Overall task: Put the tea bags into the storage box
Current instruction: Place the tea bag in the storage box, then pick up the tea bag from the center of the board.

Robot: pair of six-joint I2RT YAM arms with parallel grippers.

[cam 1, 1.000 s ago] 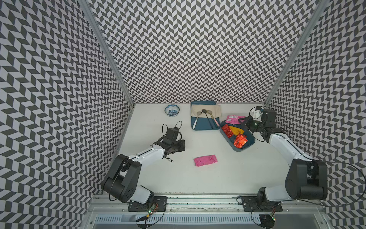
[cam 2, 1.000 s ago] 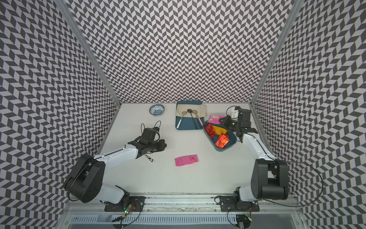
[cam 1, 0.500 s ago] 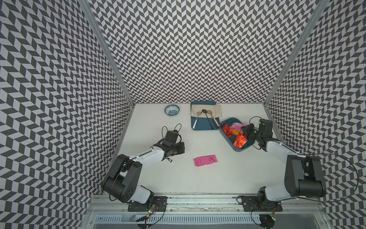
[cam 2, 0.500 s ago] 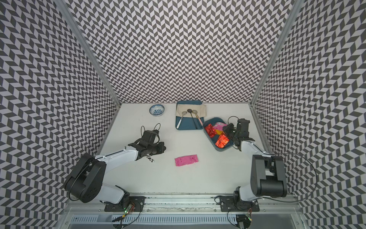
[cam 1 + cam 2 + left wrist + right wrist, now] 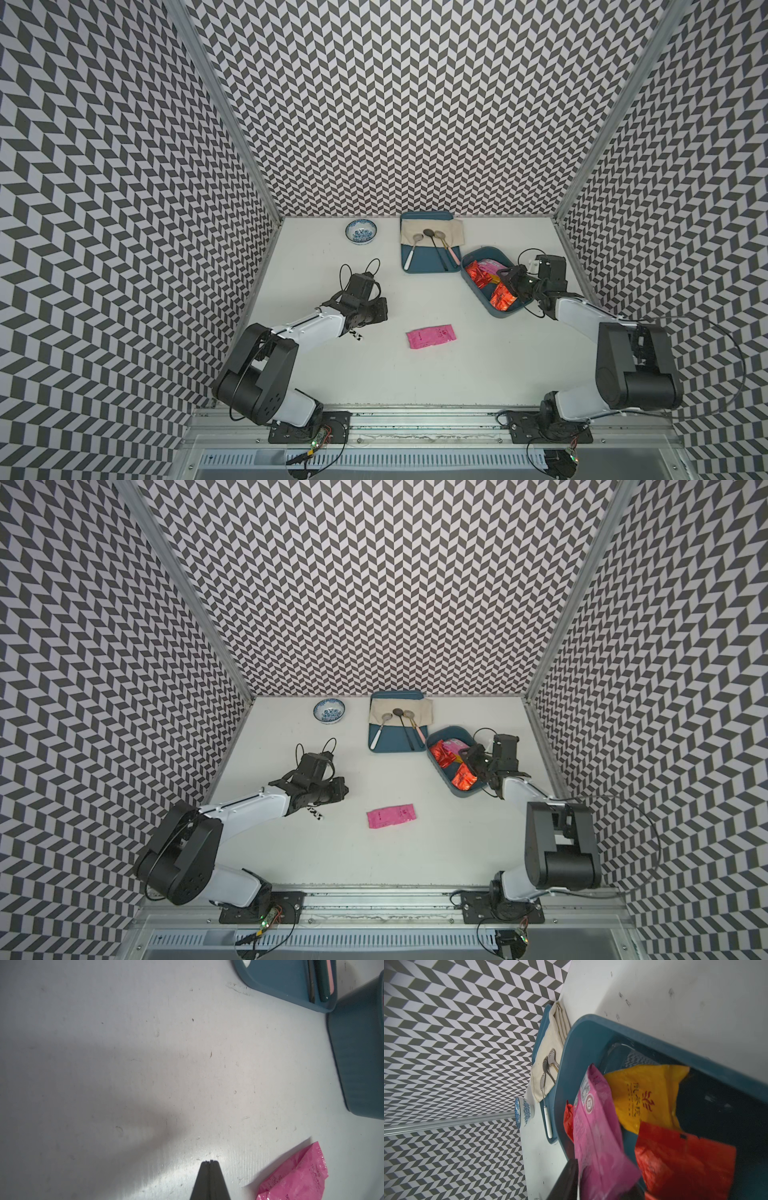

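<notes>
Nearest the bases, one pink bag (image 5: 430, 336) lies flat on the table (image 5: 415, 395), well apart from the box (image 5: 482, 293). It is the only bag we find outside.

The left gripper (image 5: 380, 309) sits near it, clenched and empty. The left wrist view shows its tips pressed together.

Farther back, the box holds red bags (image 5: 478, 276), a yellow bag (image 5: 643, 1093) and a second pink bag (image 5: 596, 1126). The right gripper (image 5: 509, 278) hangs over the box at that second pink bag. Its fingers (image 5: 566, 1178) are opening and no longer grasp the bag.

We judge the task mostly done, with one bag outstanding.

The top views show little of the yellow bag. The right wrist view shows it plainly, but not the bag on the table.

At the back stand the tray (image 5: 428, 264) and bowl (image 5: 360, 231), no part of the job.
</notes>
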